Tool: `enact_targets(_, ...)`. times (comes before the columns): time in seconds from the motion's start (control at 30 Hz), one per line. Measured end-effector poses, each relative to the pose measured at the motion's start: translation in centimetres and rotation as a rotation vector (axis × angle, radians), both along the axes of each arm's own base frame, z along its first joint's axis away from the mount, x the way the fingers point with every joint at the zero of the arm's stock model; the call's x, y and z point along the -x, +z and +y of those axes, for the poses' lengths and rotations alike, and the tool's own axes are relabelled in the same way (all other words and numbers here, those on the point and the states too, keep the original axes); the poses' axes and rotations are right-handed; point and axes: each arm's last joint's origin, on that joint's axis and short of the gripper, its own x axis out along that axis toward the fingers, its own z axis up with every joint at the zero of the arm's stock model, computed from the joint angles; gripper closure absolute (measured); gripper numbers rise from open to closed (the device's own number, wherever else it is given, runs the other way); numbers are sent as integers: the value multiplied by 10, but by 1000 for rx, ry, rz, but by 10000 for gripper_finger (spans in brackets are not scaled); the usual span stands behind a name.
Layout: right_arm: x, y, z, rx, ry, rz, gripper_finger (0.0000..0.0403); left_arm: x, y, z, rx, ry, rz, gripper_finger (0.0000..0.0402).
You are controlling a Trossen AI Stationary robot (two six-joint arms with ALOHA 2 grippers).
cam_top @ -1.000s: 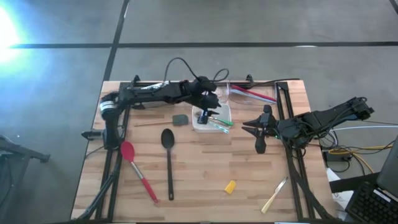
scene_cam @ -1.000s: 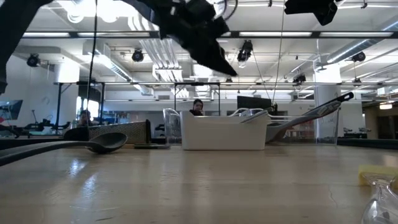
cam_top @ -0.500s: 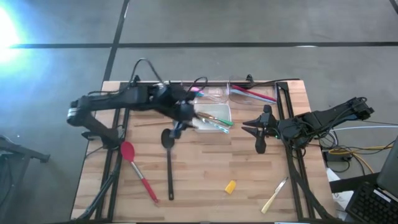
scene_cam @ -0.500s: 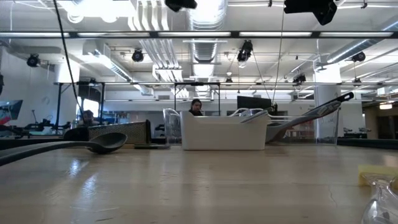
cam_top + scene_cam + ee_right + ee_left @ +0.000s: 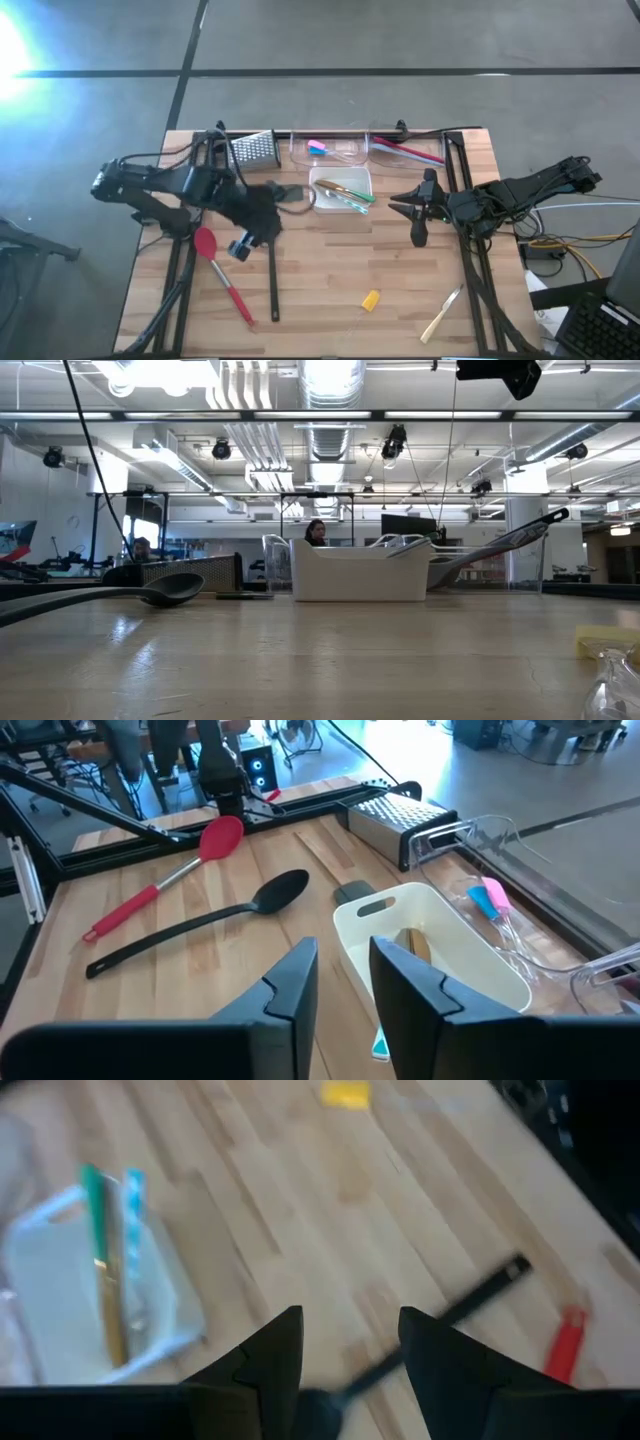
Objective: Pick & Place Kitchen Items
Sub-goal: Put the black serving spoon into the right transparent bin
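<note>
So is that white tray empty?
No. The white tray holds a few thin sticks, one green, leaning on its rim with their ends sticking out.

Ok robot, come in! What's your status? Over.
Left tool open, empty, above black spoon. Right tool open, waiting beside white tray. Black spoon lying flat, not grabbed. Red spatula close alongside it.

Bright, even overhead light fills the room. Strong glare burns at nine to ten o'clock of the high view, and ceiling lamps point(image 5: 330, 375) flare in the low view. The left wrist view is motion-blurred throughout; the low view's nearest tabletop point(image 5: 300, 670) is soft.
</note>
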Motion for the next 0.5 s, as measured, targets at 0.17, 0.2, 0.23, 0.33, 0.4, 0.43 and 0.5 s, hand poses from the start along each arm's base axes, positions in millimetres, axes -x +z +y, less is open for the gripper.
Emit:
enact_targets(0.17, 0, 0, 0, -1, 0, -1, 310, 1, -33, -13, -79, -31, 95, 229)
enact_targets(0.2, 0, 0, 0, -1, 0, -2, 312, 1, -40, -15, -117, -43, 109, 229)
enact_targets(0.23, 0, 0, 0, -1, 0, -4, 313, 1, -48, -17, -157, -71, 125, 229)
enact_targets(0.33, 0, 1, 0, -3, 0, -8, 318, 1, -72, -21, -254, -158, 141, 229)
enact_targets(0.4, 0, 1, 0, -3, 0, -8, 320, 0, -87, -24, -273, -195, 139, 229)
enact_targets(0.43, 0, 1, 0, -3, -1, -9, 321, 0, -95, -25, -277, -204, 139, 229)
enact_targets(0.5, 0, 1, 0, -4, -1, -10, 320, -1, -109, -26, -278, -226, 127, 229)
